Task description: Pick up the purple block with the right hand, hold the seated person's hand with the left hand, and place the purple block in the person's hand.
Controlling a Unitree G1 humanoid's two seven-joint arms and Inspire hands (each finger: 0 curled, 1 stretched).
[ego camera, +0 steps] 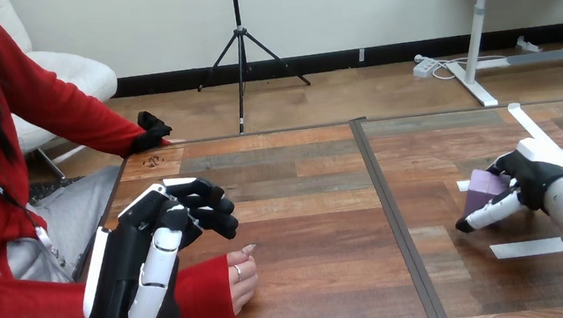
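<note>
The purple block (483, 186) is at the right of the table, over a white tape mark. My right hand (532, 174) is closing on it, with the thumb under its near side and the fingers over its far side. I cannot tell whether the block rests on the table or is just off it. The person's hand (241, 277) lies on the table at the near left, at the end of a red sleeve, with its fingers curled under. My left hand (147, 270) hovers over that sleeve, its fingers loosely bent and holding nothing, apart from the person's hand.
The person's other hand (152, 131) rests at the table's far left corner. White tape strips (528, 248) mark the right half of the table (307, 204). A dark seam (394, 226) runs down the middle of the tabletop.
</note>
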